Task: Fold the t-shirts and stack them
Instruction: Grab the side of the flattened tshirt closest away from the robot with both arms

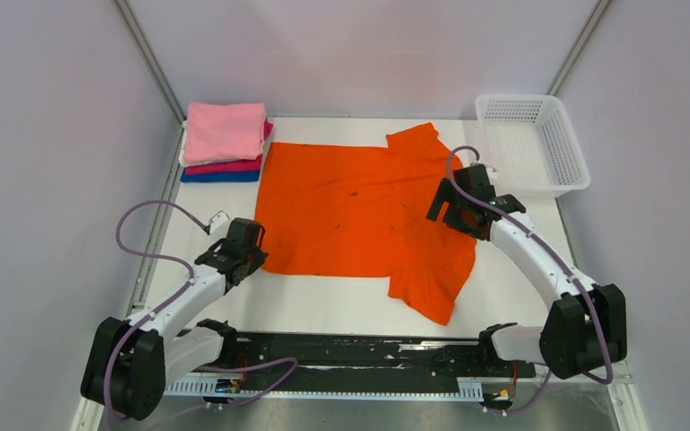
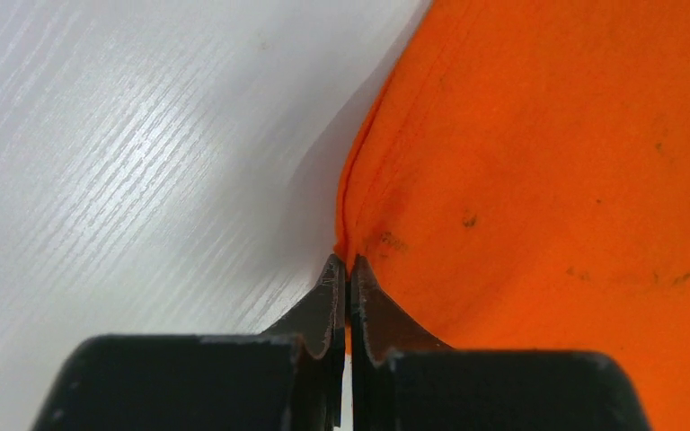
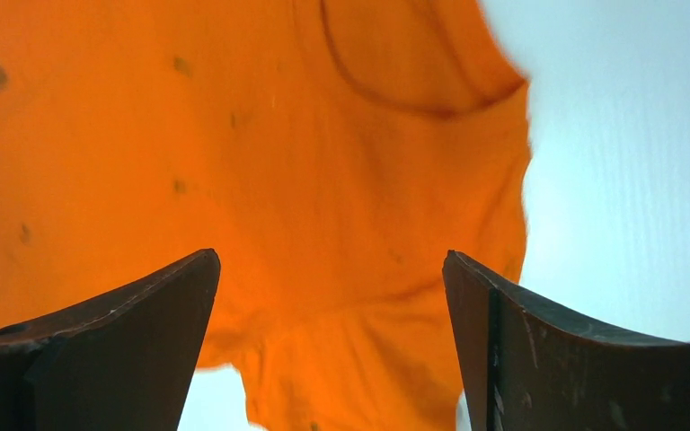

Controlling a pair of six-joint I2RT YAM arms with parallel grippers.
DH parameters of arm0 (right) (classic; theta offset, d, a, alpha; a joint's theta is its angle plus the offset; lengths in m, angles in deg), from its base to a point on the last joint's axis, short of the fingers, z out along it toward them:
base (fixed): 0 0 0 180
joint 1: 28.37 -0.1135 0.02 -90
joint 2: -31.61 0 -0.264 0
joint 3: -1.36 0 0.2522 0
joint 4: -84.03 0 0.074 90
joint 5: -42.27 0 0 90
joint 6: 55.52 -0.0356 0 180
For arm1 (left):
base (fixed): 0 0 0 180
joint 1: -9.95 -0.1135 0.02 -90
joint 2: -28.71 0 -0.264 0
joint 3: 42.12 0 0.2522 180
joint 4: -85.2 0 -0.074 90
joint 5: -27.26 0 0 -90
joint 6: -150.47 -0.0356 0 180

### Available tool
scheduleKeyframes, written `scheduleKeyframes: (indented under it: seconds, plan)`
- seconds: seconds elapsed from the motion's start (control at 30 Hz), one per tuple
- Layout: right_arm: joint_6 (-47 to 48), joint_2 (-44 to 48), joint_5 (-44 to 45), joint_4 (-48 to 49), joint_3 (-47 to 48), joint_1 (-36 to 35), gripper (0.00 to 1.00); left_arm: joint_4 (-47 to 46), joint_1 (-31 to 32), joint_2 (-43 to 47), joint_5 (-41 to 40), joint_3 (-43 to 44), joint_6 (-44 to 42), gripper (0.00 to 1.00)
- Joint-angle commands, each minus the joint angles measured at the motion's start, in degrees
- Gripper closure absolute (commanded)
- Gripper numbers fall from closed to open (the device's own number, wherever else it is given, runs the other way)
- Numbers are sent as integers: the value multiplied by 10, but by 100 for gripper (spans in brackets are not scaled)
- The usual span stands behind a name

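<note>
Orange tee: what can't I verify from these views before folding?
- Left wrist view: the left gripper is shut on the orange tee's corner. Its own fingers hide how much cloth is pinched.
- Top view: the right gripper's housing hides its fingertips and the collar area. The open gripper's height above the cloth is unclear.
- Top view: the light pink tee covers the folded tees beneath. Only edges show, so the count is unclear.

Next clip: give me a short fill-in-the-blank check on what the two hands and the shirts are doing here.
The left hand is ____ on the orange tee at its hem.
The right hand hangs above that tee with its jaws ____.
The top shirt of the back-left stack is light ____.
Missing words: shut; open; pink.
</note>
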State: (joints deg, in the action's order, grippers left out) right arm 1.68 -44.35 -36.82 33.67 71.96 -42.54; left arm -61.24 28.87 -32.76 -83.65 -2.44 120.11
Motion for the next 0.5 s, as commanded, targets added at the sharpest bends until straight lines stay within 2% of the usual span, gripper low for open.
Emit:
scheduleKeyframes:
  seconds: [0.0, 0.13, 0.23, 0.33, 0.47]
  plan:
    - [-37, 56, -8, -127, -34, -82, 7, 27, -1, 58, -7, 8, -25, 100]
    - [-93, 97, -53, -210, -82, -165, 21, 51, -1, 94, -1, 8, -33, 100]
    - [-135, 117, -95, -219, -125, -221, 34, 64, -1, 104, 2, 7, -38, 100]
    - [-167, 119, -100, -225, -158, -250, 42, 74, -1, 107, 5, 4, -39, 100]
    - [-182, 103, -98, -201, -193, -257, 47, 74, -1, 111, 12, -5, -35, 100]
